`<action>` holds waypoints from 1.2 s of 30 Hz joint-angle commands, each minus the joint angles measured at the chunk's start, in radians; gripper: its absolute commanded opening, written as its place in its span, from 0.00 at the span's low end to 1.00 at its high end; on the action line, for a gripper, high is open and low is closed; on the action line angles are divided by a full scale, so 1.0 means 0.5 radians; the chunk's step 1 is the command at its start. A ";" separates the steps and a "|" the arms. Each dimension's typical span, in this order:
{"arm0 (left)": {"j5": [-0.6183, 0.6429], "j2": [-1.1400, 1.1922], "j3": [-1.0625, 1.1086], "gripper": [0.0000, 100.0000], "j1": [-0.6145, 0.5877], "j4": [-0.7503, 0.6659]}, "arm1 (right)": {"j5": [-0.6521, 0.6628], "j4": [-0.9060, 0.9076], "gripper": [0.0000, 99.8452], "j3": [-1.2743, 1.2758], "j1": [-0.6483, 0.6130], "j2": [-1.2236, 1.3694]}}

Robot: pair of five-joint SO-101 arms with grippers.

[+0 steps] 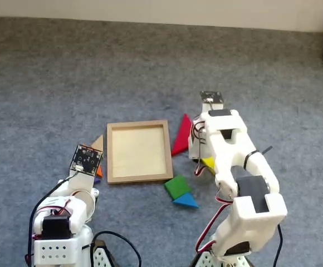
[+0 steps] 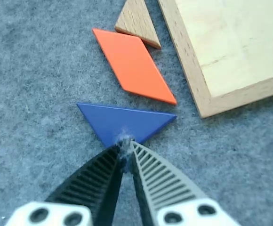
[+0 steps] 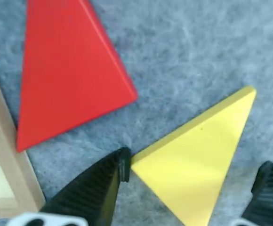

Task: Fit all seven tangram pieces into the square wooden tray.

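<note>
- Grey carpet (image 1: 50, 83) is the work surface. It will likely drag on flat pieces, so lift each one clear before you carry it.
- Left gripper (image 2: 126, 149): the jaws are closed on nothing, just over the near corner of the dark blue triangle (image 2: 127, 123), which lies flat on the carpet directly ahead of the tips. A corner pinch is likely to let the piece swing, so once you have gripped it, raise it slowly and hold it level.
- Just beyond that triangle lies the orange parallelogram (image 2: 134, 66), and just past that the plain wooden triangle (image 2: 137, 21). Do not nudge either on the way up.
- The square wooden tray (image 2: 189, 61) sits farther ahead of the left tips, on the side towards the right arm. None of the seven pieces is in it yet. Carry the triangle over the rim, then lower it into a corner.
- Right gripper (image 3: 188, 186): the jaws stand wide apart, one on each side of the yellow triangle (image 3: 197, 150). Close across its straight edges, not across a point.
- Beyond the yellow piece lies the red triangle (image 3: 66, 70), close beside the tray rim. Leave it undisturbed.
</note>
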 commanded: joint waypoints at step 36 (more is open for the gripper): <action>0.009 -0.008 0.041 0.01 -0.020 0.009 | 0.285 -0.180 0.16 0.400 0.005 -0.842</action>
